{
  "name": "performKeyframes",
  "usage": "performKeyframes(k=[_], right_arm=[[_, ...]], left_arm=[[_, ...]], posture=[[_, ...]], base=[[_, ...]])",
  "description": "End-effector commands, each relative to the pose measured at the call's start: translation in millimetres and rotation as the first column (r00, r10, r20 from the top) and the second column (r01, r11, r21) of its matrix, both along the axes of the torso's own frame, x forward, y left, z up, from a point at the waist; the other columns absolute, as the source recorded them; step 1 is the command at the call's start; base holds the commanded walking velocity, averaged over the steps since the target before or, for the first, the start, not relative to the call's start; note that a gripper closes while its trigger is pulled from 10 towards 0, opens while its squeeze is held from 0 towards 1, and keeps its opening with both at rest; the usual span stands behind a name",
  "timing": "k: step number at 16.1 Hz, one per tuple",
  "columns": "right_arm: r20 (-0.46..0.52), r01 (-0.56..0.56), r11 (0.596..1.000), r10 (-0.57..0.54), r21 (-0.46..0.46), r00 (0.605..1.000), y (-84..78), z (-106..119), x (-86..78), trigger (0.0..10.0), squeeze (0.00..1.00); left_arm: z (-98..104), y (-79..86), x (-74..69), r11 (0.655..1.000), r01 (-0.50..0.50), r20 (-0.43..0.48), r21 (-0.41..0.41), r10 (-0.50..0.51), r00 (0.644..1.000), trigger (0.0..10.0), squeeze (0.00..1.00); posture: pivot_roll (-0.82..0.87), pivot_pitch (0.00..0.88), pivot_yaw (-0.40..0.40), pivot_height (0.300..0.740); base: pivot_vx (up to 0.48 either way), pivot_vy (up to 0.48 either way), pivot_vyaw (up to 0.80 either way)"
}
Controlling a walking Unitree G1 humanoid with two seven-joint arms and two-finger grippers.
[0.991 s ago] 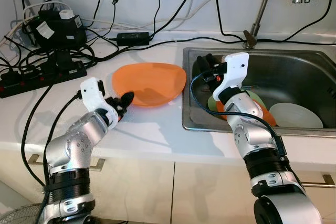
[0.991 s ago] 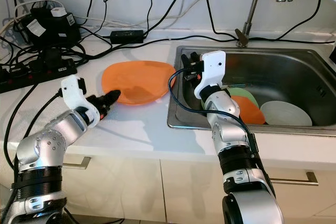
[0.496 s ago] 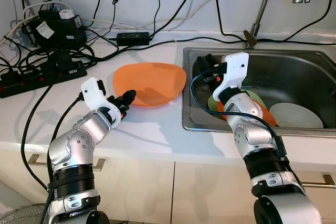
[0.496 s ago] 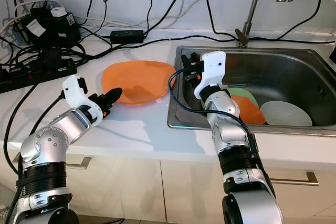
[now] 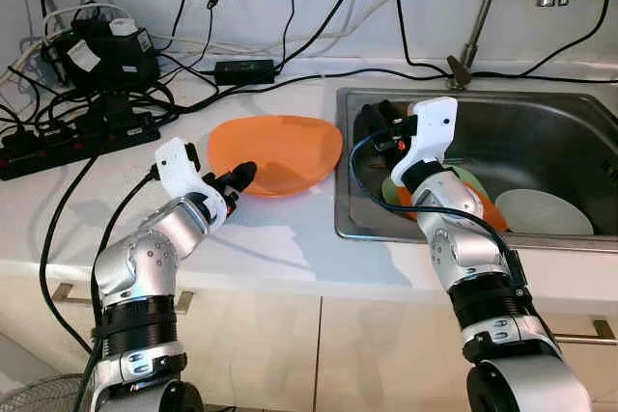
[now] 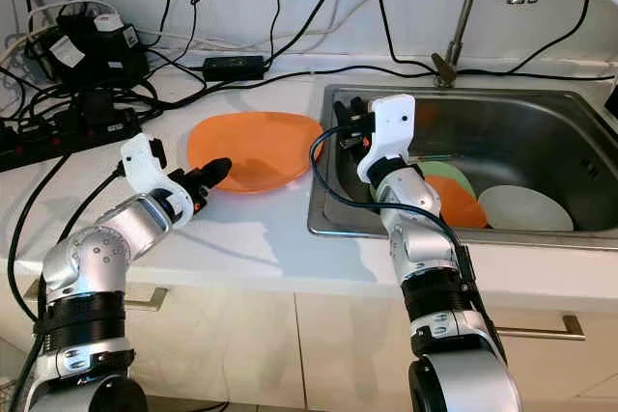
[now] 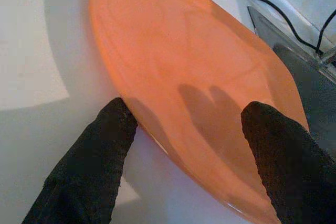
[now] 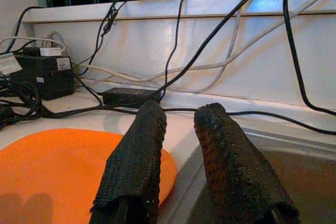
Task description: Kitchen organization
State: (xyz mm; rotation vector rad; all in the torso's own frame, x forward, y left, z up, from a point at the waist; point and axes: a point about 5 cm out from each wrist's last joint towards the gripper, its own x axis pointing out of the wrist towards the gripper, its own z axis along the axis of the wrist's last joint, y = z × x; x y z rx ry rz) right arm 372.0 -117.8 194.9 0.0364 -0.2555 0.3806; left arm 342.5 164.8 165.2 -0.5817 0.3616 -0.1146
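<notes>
On your white counter, the left gripper is spread at the orange plate rim; the right gripper, narrowly parted, hides sink dishes.

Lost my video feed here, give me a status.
Left gripper open at orange plate rim, not gripping. Right gripper open, empty, over sink. Cables behind plate, path unobstructed.

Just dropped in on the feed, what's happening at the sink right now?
The left gripper is at the near rim of the orange plate lying on the white counter beside the sink, fingers open on either side of the rim, not closed on it. The right gripper hovers above the sink's left end, holding nothing. A green, an orange and a white plate lie in the basin.
</notes>
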Motion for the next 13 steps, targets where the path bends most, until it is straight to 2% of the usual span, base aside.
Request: performKeyframes(k=[1,5,7,11,12,13], right_arm=[[0.012,0.002,1.0,-0.002,0.002,1.0,-0.1,5.0,-0.3,10.0,0.0],[0.017,0.005,1.0,-0.005,0.001,1.0,-1.1,6.4,0.2,10.0,0.0],[0.02,0.002,1.0,-0.002,-0.001,1.0,-0.2,7.4,0.4,10.0,0.0],[0.023,-0.002,1.0,0.002,-0.01,1.0,0.6,7.4,0.4,10.0,0.0],[0.024,-0.002,1.0,0.002,-0.01,1.0,0.4,7.7,0.3,10.0,0.0],[0.025,-0.001,1.0,0.001,-0.011,1.0,0.3,7.8,0.3,10.0,0.0]], left_arm=[[-4.5,-2.1,1.6,1.0,0.004,-0.039,0.027,-0.003,0.999,10.0,0.0],[-7.1,-8.8,8.2,1.0,0.007,-0.048,0.017,-0.006,0.999,10.0,0.0],[-7.4,-24.3,14.0,0.999,0.04,-0.044,0.0,-0.04,0.998,10.0,0.0],[-10.0,-39.0,19.0,0.997,0.077,-0.043,0.005,-0.077,0.996,10.0,0.0],[-10.4,-42.3,19.8,0.996,0.086,-0.041,0.005,-0.086,0.995,3.2,0.0],[-10.5,-42.9,20.1,0.996,0.086,-0.04,0.005,-0.086,0.996,3.2,0.0]], posture=[[0.05,0.0,0.048,0.74],[0.04,0.0,0.049,0.74],[0.04,0.0,0.05,0.74],[0.03,0.0,0.051,0.74],[0.03,0.0,0.052,0.74],[0.03,0.0,0.052,0.74]], base=[[0.0,0.0,0.0],[0.0,0.0,0.0],[0.0,0.0,0.0],[0.0,0.0,0.0],[0.0,0.0,0.0],[0.0,0.0,0.0]])
